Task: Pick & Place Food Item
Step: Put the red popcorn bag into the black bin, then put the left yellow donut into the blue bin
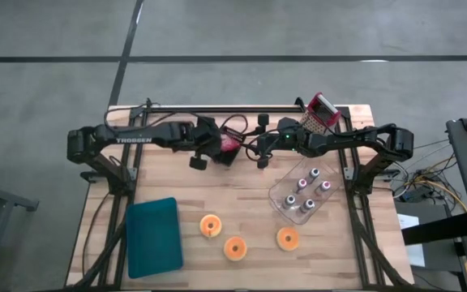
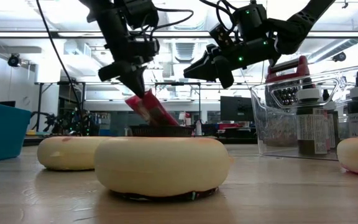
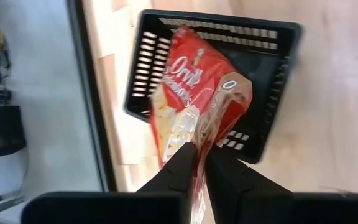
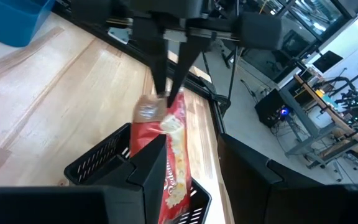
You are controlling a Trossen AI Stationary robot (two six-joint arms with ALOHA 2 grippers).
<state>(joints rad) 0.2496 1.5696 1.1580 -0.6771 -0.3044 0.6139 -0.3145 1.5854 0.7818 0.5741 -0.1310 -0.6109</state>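
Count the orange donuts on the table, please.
3, all on the table's near part: one donut right of the teal tray, one nearer the front edge, one below the clear bottle box.

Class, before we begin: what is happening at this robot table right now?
The left gripper pinches the top edge of a red snack bag and holds it hanging over a black basket at the table's back edge. The right gripper waits beside it, holding nothing. Three doughnuts lie near the front, untouched.
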